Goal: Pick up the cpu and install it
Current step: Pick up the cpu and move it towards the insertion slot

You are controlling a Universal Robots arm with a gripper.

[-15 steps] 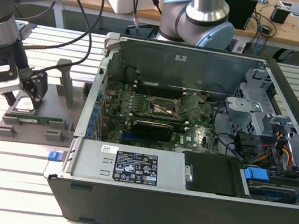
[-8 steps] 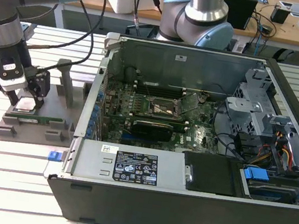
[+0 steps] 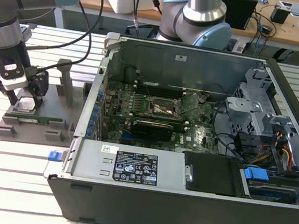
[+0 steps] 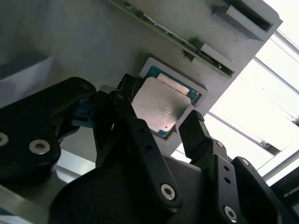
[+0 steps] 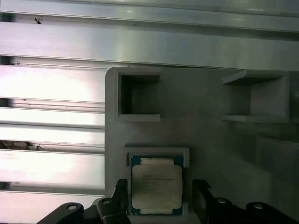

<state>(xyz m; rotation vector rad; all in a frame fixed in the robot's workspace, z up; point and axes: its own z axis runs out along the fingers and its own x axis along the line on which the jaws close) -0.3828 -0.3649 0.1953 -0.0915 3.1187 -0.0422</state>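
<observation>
Silver-topped, the cpu lies seated in the grey holder block; we see our gripper poised around it, fingers apart on either side, not yet clamped. Lifting it and installing it in the computer case remain undone.

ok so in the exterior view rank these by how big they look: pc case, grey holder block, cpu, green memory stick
1. pc case
2. grey holder block
3. green memory stick and cpu: unsure, since the stick looks longer but thinner and the cpu shorter but wider
</observation>
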